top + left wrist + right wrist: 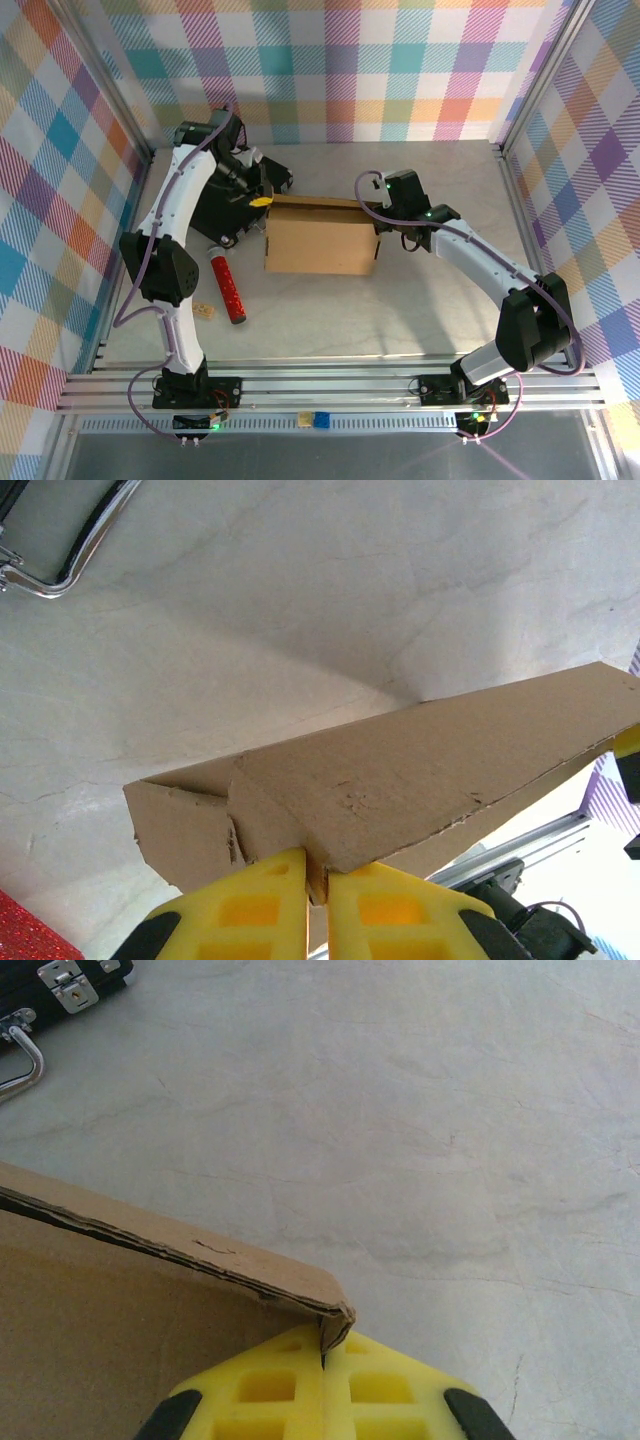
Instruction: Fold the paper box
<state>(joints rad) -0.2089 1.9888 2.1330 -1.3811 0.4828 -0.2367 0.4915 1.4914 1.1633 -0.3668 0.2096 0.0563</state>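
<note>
Pinching thin cardboard between its yellow fingers, the left gripper (307, 868) was clamped on the far left corner of the paper box (318, 238). The right gripper (322, 1352) was shut just as tight on the far right corner, where the layered edge curled over its fingertips. From where I stood, the two arms held the box's back edge between them, one at each end. Outward from the left grip, a long brown panel slanted away above the tabletop (350, 310), with a short tab bent in at its near end, so at least one side looked creased and raised. Seen from above, the box hung above the middle of the tabletop as a plain brown rectangle, its far edge a darker strip along the back. I judged the job partway through: the sheet looked box-like and a wall was up, but I couldn't tell whether the end tabs were tucked or the lid was closed, so the final folding and locking seemed left to do. A black case (225, 212) sat just behind the left corner, and a red tube (229, 288) lay off to the left, apart
</note>
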